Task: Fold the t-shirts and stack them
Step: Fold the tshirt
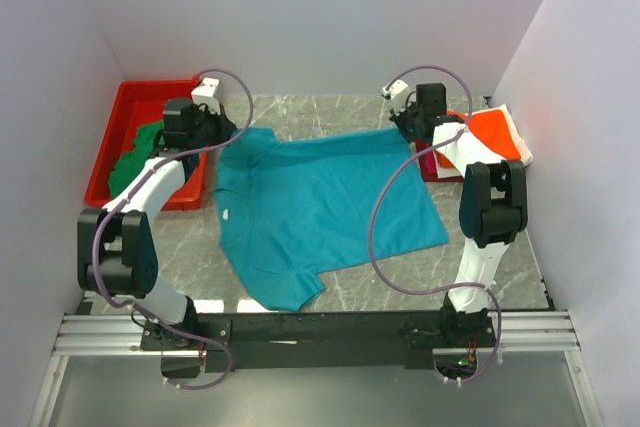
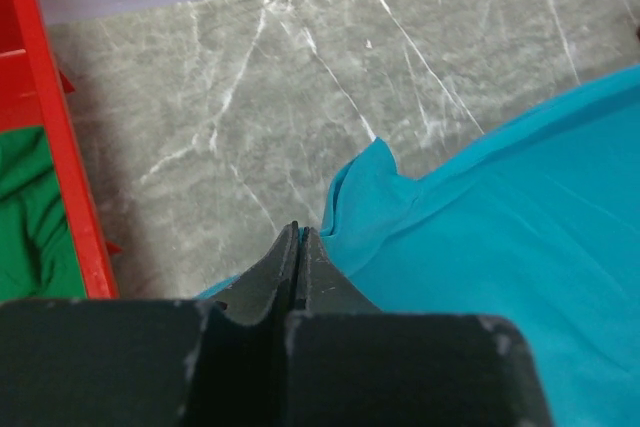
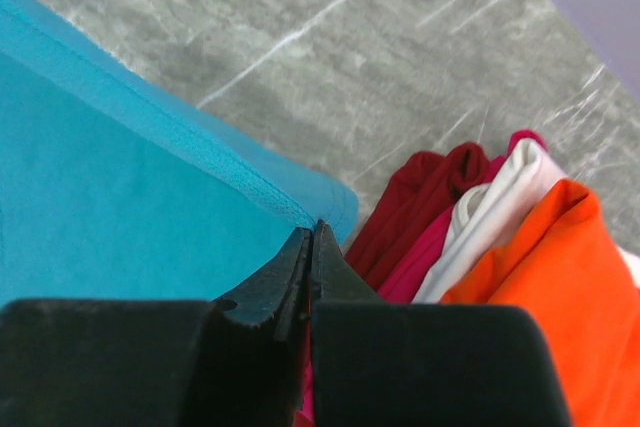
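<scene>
- Shirt: the teal short-sleeved cloth t-shirt [image 1: 320, 207] lies spread flat mid-table on the grey marble-patterned table [image 1: 500, 267], with its collar to your left and its hem to your right.
- Your left gripper [image 2: 300, 232] is clenched on the far sleeve edge. Your right gripper [image 3: 313, 230] is clenched on the far hem corner.
- I judge the step to be folding the far edge toward you. Lift both corners evenly, hold the edge taut, and lay it square on the near edge.
- On the right, the stack of folded orange, white and magenta shirts [image 3: 560, 277] sits just beside your fingers, so rise before you pull.
- On the left, the red plastic bin [image 1: 150, 87] with the dark green shirt [image 1: 135, 162] is close.
- Open room lies toward you, but the right arm's mauve cable [image 1: 375, 237] loops over the cloth.
</scene>
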Controlling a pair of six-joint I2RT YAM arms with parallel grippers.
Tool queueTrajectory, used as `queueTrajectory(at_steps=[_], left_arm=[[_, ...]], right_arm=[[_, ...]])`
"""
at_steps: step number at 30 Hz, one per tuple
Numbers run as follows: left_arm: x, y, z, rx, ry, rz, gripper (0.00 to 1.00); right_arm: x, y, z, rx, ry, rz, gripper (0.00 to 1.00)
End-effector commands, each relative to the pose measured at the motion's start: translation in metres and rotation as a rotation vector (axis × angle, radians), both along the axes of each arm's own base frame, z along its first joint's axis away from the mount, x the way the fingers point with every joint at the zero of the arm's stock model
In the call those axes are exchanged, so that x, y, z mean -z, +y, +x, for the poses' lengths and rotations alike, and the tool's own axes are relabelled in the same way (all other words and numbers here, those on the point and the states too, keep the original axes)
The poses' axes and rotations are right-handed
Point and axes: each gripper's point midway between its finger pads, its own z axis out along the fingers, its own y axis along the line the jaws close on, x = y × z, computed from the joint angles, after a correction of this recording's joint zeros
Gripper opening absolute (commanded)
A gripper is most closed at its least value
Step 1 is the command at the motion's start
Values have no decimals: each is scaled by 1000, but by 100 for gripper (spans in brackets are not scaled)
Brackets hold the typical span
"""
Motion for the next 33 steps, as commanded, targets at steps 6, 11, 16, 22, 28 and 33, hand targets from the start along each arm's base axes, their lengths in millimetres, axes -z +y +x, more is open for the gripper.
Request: queueTrajectory(at_steps=[6, 11, 16, 22, 28, 33], left_arm=[[-20, -14, -29, 72, -11, -40, 0], [-11, -23, -42, 97, 29, -36, 0], [3, -29, -53, 102, 94, -31, 0], [16, -32, -64, 95, 132, -1, 0], [18, -37, -70, 105, 150, 14, 0], [22, -37, -75, 107, 167, 18, 0]], right_arm=[[-21, -13, 8, 27, -72, -6, 0], [-17, -21, 12, 55, -67, -13, 0], [-14, -25, 15, 69, -63, -19, 0], [-7, -28, 14, 73, -44, -27, 0], [-1, -27, 12, 69, -29, -32, 0], [3, -29, 9, 65, -19, -39, 0]])
